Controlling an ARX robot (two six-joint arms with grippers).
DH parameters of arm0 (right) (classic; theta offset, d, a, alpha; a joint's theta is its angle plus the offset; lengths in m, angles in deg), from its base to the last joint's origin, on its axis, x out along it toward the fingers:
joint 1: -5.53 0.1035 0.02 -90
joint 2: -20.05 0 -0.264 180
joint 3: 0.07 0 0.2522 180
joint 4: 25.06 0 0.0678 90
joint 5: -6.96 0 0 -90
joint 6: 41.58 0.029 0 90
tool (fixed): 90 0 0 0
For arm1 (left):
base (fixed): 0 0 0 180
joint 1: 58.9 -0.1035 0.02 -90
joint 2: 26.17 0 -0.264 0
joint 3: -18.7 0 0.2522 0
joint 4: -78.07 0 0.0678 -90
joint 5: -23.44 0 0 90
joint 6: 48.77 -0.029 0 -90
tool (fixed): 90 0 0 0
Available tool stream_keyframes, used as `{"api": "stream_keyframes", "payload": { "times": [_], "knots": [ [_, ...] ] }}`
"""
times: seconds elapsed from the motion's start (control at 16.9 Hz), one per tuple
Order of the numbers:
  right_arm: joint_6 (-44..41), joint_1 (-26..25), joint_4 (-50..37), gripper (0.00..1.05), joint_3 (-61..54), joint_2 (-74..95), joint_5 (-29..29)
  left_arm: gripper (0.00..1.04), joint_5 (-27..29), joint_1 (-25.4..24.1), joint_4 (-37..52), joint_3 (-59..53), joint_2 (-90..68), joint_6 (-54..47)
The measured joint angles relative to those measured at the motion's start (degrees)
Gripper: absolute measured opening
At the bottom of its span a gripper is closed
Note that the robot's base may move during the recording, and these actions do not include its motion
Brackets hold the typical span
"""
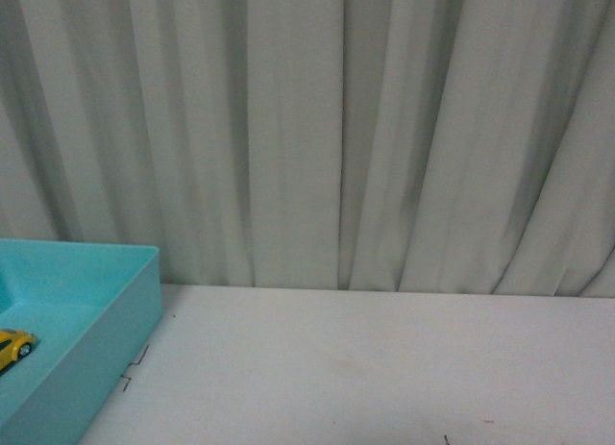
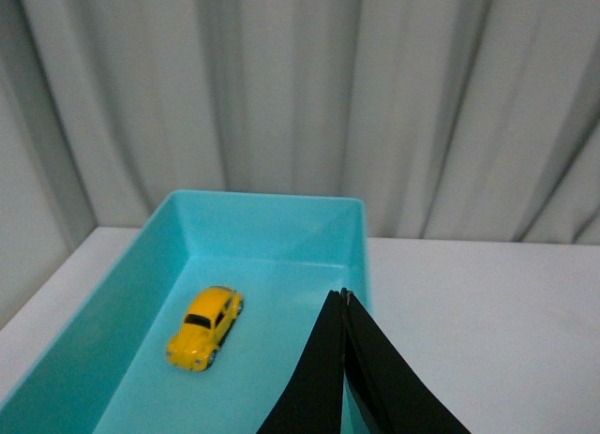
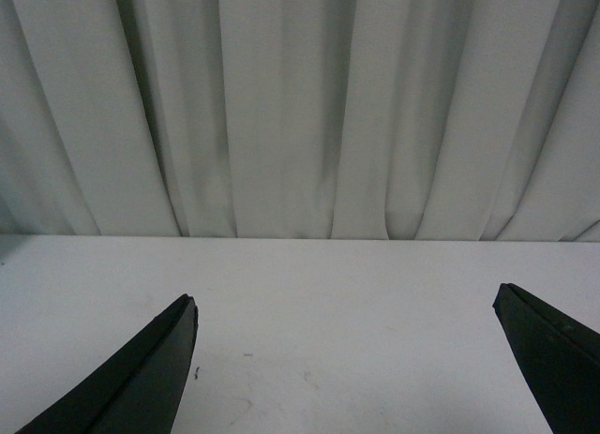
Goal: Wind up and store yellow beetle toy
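The yellow beetle toy [image 2: 205,327] rests on its wheels on the floor of the turquoise bin [image 2: 272,214]. In the front view the toy [image 1: 13,347] peeks in at the left edge, inside the same bin [image 1: 106,320]. My left gripper [image 2: 343,298] is shut with nothing in it, its tips raised over the bin's inner edge, apart from the toy. My right gripper [image 3: 345,303] is open over bare white table [image 3: 337,359], its fingers [image 3: 159,359] wide apart and empty. Neither arm shows in the front view.
A pale pleated curtain [image 1: 336,128] hangs along the table's far edge. The white tabletop [image 1: 384,368] stretches right of the bin, with small dark marks [image 1: 135,363] near the bin's corner.
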State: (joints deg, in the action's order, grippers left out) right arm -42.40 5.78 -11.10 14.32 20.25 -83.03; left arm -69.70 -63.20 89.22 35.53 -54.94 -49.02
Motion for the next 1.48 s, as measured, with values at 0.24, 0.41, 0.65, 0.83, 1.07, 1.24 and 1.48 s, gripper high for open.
{"api": "stream_keyframes", "payload": {
  "times": [0.24,0.41,0.65,0.83,1.07,1.24,1.48],
  "knots": [
    [0.0,0.0,0.0,0.98,0.0,0.0,0.0,0.02,3.2,4.1,-2.6,-2.5,5.4,0.1],
    [0.0,0.0,0.0,0.98,0.0,0.0,0.0,0.02,3.2,4.3,-6.4,-2.5,10.8,0.0],
    [0.0,0.0,0.0,0.98,0.0,0.0,0.0,0.02,3.2,4.3,-11.0,-2.5,15.1,0.0],
    [0.0,0.0,0.0,0.98,0.0,0.0,0.0,0.02,3.2,4.3,-14.2,-2.5,18.0,0.0],
    [0.0,0.0,0.0,0.98,0.0,0.0,0.0,0.02,3.1,4.3,-24.9,-2.5,28.5,0.0],
    [0.0,0.0,0.0,0.98,0.0,0.0,0.0,0.02,3.1,4.3,-25.3,-2.5,28.5,0.0],
    [0.0,0.0,0.0,0.98,0.0,0.0,0.0,0.24,3.2,4.3,-25.1,-2.5,28.5,0.1]
  ]
}}
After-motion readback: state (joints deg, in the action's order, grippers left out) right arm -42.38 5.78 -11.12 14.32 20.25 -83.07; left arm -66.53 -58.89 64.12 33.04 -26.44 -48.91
